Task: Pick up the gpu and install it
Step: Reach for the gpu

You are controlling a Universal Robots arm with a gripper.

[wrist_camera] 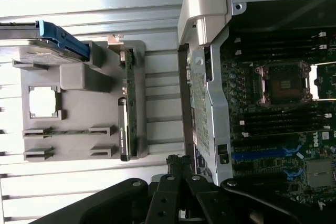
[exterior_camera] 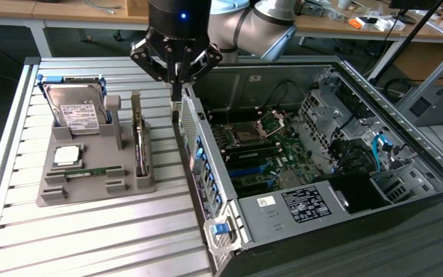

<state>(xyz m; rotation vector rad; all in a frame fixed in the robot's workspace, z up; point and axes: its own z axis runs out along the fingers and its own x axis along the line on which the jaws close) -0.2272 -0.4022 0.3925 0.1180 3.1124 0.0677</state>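
Slatted aluminium makes up the tabletop (exterior_camera: pixel 90 242), with office desks and cabling behind it. On it lies a grey holder (exterior_camera: pixel 90 193), and at three o'clock from that, in the exterior view, an open computer case (exterior_camera: pixel 406 127) with its motherboard (exterior_camera: pixel 260 144) exposed.

The gpu (exterior_camera: pixel 139 141) stands on edge in the holder's slot nearest the case, bracket end toward twelve o'clock, not yet lifted. A hard drive (exterior_camera: pixel 79 112) leans in the slot at ten o'clock from it, and a small RAM stick (exterior_camera: pixel 90 171) stands on edge at about eight o'clock.

The end effector (exterior_camera: pixel 177 107) hangs over the strip between holder and case, close above the top corner of the case's rear wall. Whether it touches that wall cannot be told. Its fingers are pinched together and carry nothing. The gpu lies at roughly seven o'clock from it.

By my reading the work is in the approach to the pick, with nothing of the install done. A grasp would call for the fingers to spread first, then line up over the card's thin upper edge and come down straight, clear of the holder's posts.
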